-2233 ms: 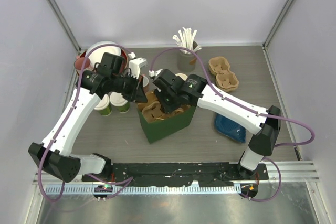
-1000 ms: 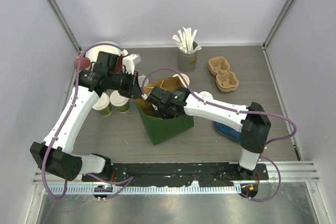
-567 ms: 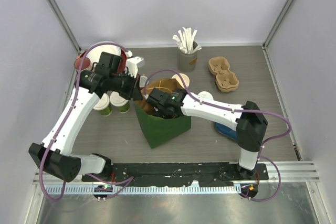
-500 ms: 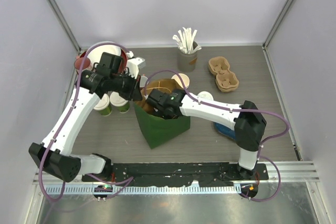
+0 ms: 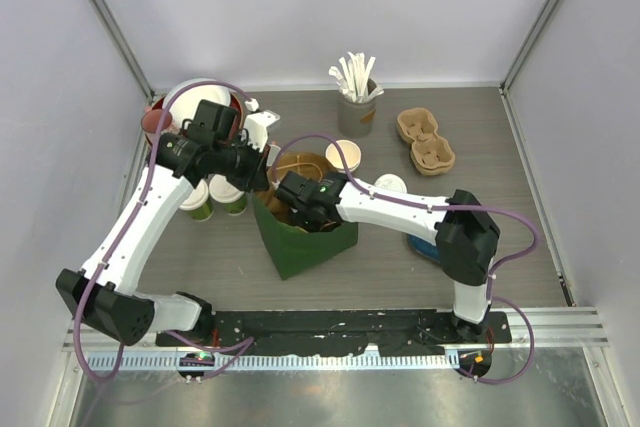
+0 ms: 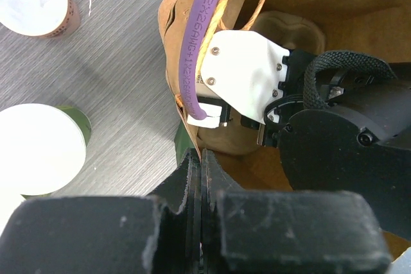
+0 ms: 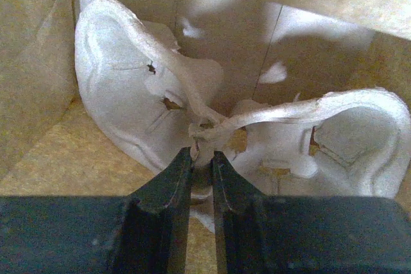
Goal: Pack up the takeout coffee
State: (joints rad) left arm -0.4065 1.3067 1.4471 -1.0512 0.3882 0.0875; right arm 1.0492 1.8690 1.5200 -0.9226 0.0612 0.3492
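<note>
Two green takeout coffee cups with white lids (image 5: 195, 197) (image 5: 231, 194) stand left of a green paper bag (image 5: 310, 242). One of these cups (image 6: 42, 149) shows in the left wrist view. My left gripper (image 5: 262, 182) is shut on the bag's brown inner rim (image 6: 186, 94), holding it open. My right gripper (image 5: 298, 209) reaches down inside the bag. It is shut on the middle ridge of a pale pulp cup carrier (image 7: 128, 94), which rests tilted against the bag's inner wall. No cup sits in the carrier.
Two more white-lidded cups (image 5: 343, 154) (image 5: 390, 184) stand behind and to the right of the bag. A second pulp carrier (image 5: 425, 140), a stirrer holder (image 5: 355, 107) and a blue object (image 5: 432, 242) are on the right. A red-and-white bowl (image 5: 185, 107) sits far left.
My right arm has pushed the carrier deeper into the bag, and the bag has shifted slightly left. The left gripper keeps its hold on the rim.
</note>
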